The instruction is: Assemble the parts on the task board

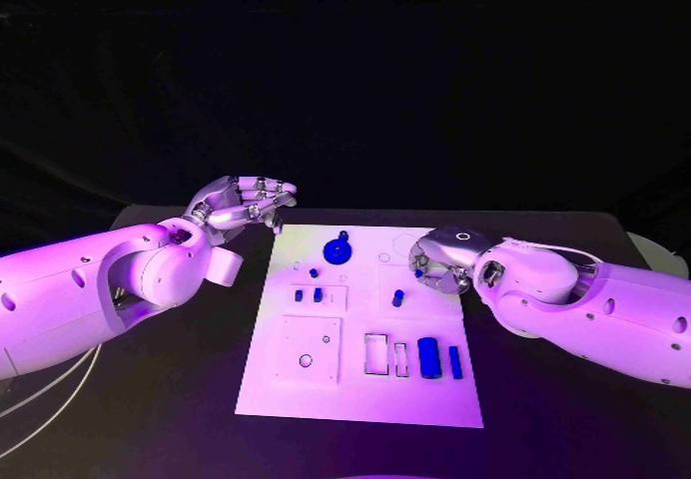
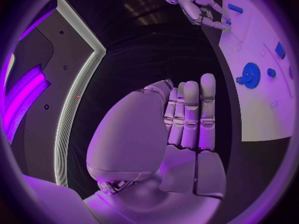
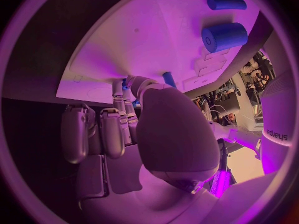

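Though lying flat, thick blue cylinder [image 1: 427, 351] lengthwise along task board [image 1: 289, 394].

The right hand [image 1: 440, 261] is covering part of the task board [image 1: 360, 399], its fingertips [image 3: 127, 82] are hiding whatever small blue piece they may be touching, and the board's tiniest parts are staying too small to identify.

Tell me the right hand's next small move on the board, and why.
Probably close its fingers a little. The right hand is bent over the board, and the right wrist view shows its fingertips at a small blue part. Whether it is gripped is unclear. The left hand waits off the board.
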